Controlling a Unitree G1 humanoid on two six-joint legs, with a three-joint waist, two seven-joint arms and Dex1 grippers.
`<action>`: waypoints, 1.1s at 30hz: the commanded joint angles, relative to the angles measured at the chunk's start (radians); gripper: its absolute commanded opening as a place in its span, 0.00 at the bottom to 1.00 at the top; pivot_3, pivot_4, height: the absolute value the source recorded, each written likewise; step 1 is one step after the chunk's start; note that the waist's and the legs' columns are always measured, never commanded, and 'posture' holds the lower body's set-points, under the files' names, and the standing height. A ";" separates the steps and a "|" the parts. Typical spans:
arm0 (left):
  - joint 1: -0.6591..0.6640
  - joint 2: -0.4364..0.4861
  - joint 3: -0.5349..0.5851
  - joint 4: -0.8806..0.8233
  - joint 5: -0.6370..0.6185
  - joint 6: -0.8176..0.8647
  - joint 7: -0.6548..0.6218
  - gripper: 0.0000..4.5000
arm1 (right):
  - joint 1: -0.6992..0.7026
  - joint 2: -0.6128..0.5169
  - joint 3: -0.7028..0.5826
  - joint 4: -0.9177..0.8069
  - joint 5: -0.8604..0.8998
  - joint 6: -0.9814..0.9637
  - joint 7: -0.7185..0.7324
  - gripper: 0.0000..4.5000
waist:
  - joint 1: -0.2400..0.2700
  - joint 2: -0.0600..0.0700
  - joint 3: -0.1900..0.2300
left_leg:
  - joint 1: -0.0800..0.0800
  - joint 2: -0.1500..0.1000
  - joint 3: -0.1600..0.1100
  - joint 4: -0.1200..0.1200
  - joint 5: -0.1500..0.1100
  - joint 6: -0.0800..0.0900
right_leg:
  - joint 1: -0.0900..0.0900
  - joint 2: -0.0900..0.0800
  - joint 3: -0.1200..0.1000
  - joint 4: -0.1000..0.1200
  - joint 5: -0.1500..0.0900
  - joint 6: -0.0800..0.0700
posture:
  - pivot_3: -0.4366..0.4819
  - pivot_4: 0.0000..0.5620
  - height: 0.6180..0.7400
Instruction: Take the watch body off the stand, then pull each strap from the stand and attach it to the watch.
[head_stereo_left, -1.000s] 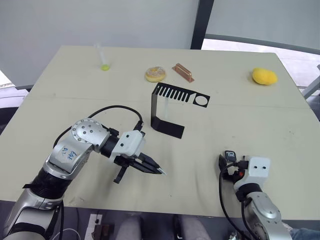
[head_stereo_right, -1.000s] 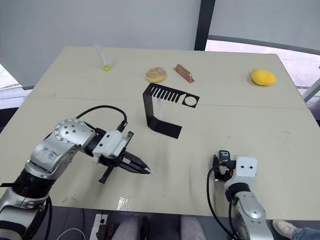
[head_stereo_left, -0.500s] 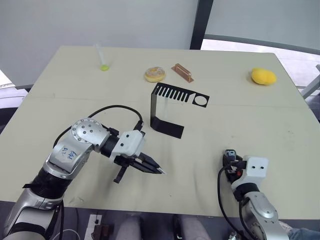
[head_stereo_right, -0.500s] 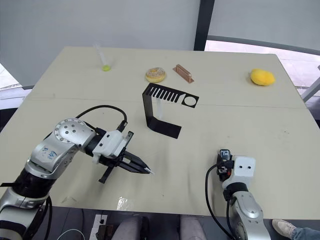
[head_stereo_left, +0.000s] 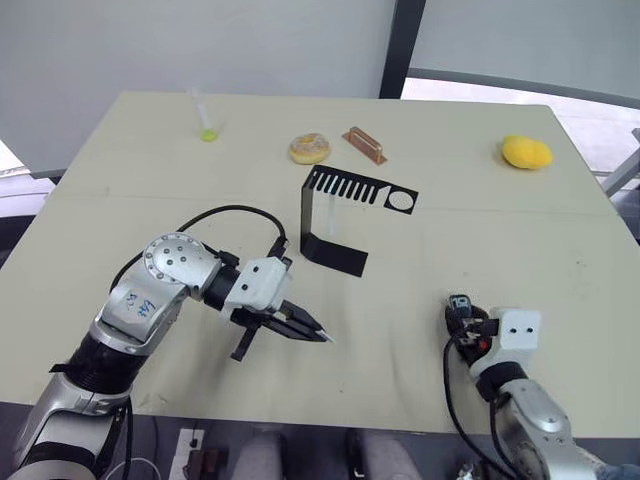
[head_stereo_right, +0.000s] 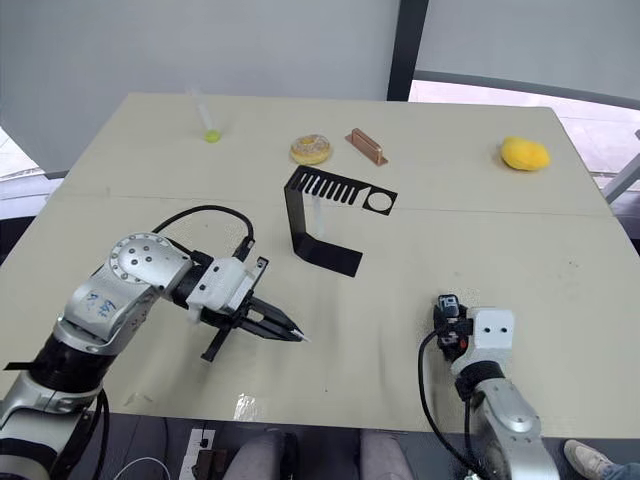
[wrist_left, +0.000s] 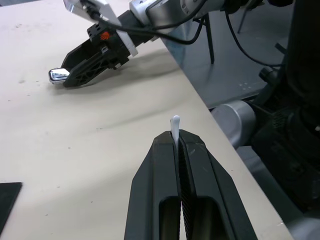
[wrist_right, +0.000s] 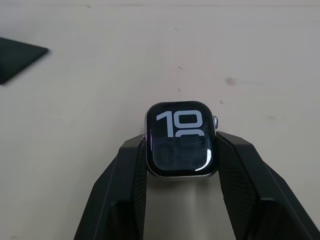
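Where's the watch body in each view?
Left eye view: watch body in the right gripper, near the table's front edge.
Right eye view: same place.
Left wrist view: silver rim at the right gripper's tip, across the table.
Right wrist view: between the fingers, screen facing the camera.
Shared landmark: the black stand.

You had a pale beige rectangular table (head_stereo_left: 520, 240) before a plain grey wall (head_stereo_left: 200, 45), split by a dark upright post (head_stereo_left: 395, 48); beyond lay what looked like grey floor (head_stereo_left: 590, 115).
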 joint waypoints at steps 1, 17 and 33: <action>0.008 0.015 0.104 0.059 0.016 -0.140 0.011 0.00 | -0.043 -0.094 -0.045 -0.102 0.258 0.184 0.112 0.34 | 0.001 0.000 0.000 | 0.000 0.001 0.000 0.001 0.000 0.000 | 0.000 0.001 0.000 0.000 0.000 0.000 | 0.48 0.27 1.00; 0.193 0.134 0.286 0.058 0.046 -0.391 0.058 0.00 | -0.434 -0.228 0.137 0.199 1.237 0.666 -0.130 0.34 | 0.004 -0.001 0.001 | -0.003 0.003 -0.002 0.008 -0.004 0.003 | 0.002 -0.003 -0.004 -0.001 0.000 0.000 | 0.48 0.27 1.00; 0.035 0.138 0.089 -0.077 0.076 -0.168 0.042 0.00 | -0.530 -0.253 0.236 0.277 1.262 0.713 -0.152 0.34 | -0.001 -0.001 0.001 | -0.005 0.003 -0.002 0.007 -0.004 0.005 | 0.001 -0.002 -0.004 -0.001 0.000 0.000 | 0.48 0.27 1.00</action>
